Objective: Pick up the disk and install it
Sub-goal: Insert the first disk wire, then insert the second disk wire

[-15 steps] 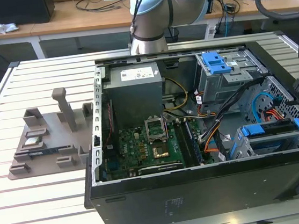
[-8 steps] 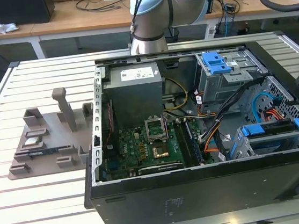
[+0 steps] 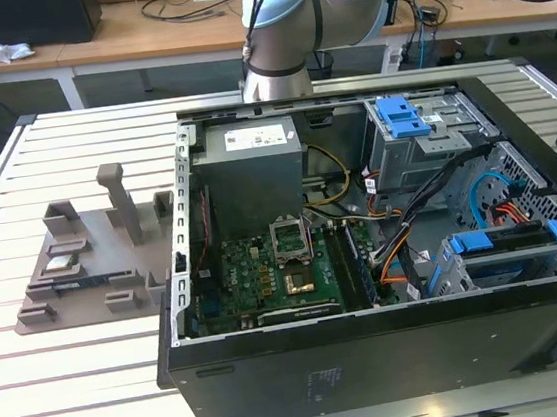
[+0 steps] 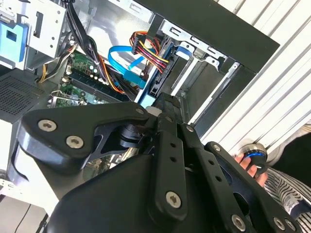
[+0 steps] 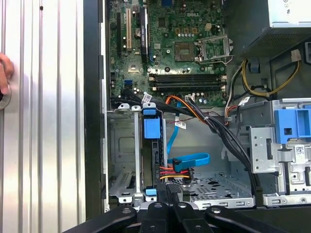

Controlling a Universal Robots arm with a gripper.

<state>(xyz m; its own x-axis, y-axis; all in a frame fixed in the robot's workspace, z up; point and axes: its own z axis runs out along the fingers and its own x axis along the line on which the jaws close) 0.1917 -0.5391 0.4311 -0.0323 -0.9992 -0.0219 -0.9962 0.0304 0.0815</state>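
The disk (image 5: 151, 145) stands on edge in a slot of the lower drive cage (image 5: 121, 189), its blue rail facing out. Red-orange and blue cables (image 5: 182, 167) run to its end. In the exterior view this disk (image 3: 509, 243) sits in the cage at the case's right front corner. My gripper (image 5: 170, 191) hovers just off the disk's end, its fingers pressed together with nothing visible between them. In the second wrist view the gripper (image 4: 165, 102) points at the blue-railed disk (image 4: 154, 82). The slot beside the disk is bare metal.
The open computer case (image 3: 376, 358) lies on a slatted table. Inside are a motherboard (image 3: 267, 280), a power supply (image 3: 250, 161) and an upper cage with a blue latch (image 3: 404, 119). A grey fixture plate (image 3: 83, 261) lies on the exterior view's left. A hand (image 4: 250, 165) rests by a blue-ringed button.
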